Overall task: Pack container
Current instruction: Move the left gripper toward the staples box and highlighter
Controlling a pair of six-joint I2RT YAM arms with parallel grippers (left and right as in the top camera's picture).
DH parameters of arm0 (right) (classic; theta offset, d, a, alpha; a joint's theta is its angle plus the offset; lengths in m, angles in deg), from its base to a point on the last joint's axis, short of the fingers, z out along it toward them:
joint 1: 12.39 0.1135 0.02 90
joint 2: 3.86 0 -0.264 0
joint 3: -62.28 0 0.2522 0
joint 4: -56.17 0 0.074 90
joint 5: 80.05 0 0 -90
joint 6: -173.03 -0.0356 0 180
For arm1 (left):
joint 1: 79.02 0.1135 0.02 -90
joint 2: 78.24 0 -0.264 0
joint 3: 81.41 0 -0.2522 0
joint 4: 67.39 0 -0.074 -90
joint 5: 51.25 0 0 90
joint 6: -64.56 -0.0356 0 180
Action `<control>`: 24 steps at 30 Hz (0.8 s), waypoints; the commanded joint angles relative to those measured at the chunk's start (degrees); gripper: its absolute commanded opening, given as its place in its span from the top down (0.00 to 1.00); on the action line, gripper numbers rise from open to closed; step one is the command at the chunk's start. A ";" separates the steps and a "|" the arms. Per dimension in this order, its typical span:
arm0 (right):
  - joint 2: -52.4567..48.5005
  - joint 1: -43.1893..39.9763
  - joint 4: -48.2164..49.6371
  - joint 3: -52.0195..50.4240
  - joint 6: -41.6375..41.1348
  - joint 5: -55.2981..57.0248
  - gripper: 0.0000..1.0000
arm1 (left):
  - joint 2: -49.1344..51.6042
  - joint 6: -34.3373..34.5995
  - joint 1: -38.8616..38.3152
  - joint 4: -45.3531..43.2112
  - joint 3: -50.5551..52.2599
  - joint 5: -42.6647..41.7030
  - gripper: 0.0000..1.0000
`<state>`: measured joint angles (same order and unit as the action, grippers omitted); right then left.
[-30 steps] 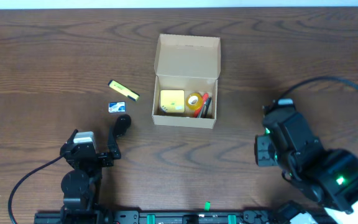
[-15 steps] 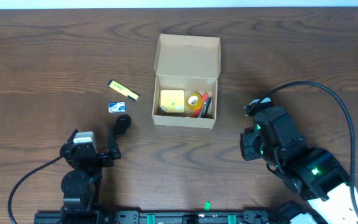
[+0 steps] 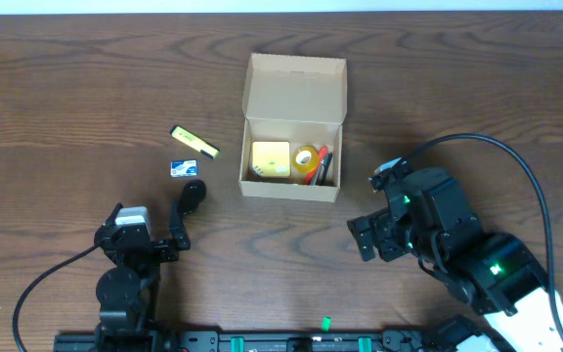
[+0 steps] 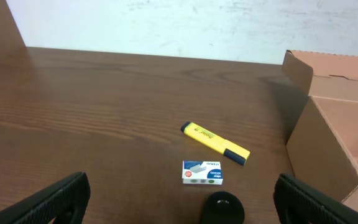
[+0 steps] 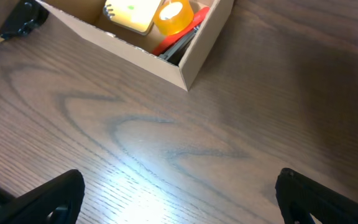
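The container (image 3: 295, 88), a tan cardboard box, sits mid-table with its flap lid open at the back. Inside lie a yellow pad (image 3: 270, 160), an orange tape roll (image 3: 307, 159) and a red pen (image 3: 324, 162). They also show in the right wrist view: container (image 5: 194, 59), pad (image 5: 129, 12), roll (image 5: 174, 15). My right gripper (image 3: 362, 240) hovers open over bare wood, right of the box's front corner. My left gripper (image 4: 189, 200) stands wide open and empty at the near left. In front of it lie a yellow highlighter (image 4: 215, 140) and a small staples box (image 4: 202, 172).
The highlighter (image 3: 194, 142) and staples box (image 3: 183, 168) lie left of the container. A small black object (image 4: 222, 210) sits just below the staples box, between my left fingers. The table's far edge meets a white wall.
My right arm has swung left toward the front of the container, and its gripper has gone from shut to open. The left arm and the objects have not moved.
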<state>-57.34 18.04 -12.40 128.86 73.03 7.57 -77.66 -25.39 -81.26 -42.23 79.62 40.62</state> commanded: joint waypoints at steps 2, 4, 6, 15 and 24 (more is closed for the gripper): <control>0.33 -0.52 0.20 0.31 0.68 -0.70 0.01 | -0.35 0.35 0.35 0.46 1.68 0.02 0.05; 0.33 -0.52 0.33 0.31 0.68 -0.68 0.01 | -0.35 0.35 0.35 0.46 1.68 0.02 0.05; 0.33 -0.50 -0.26 0.31 0.68 -0.68 0.01 | -0.35 0.35 0.35 0.44 1.68 0.00 0.05; 0.33 -0.50 -0.26 0.31 0.68 -0.68 0.01 | -0.28 0.35 0.35 0.50 1.68 0.00 0.04; 0.33 -0.50 -0.26 0.31 0.68 -0.68 0.01 | -0.28 0.35 0.35 0.48 1.68 0.00 0.05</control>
<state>-57.32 18.04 -12.60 128.86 73.03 7.07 -77.66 -25.39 -81.26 -42.23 79.62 40.62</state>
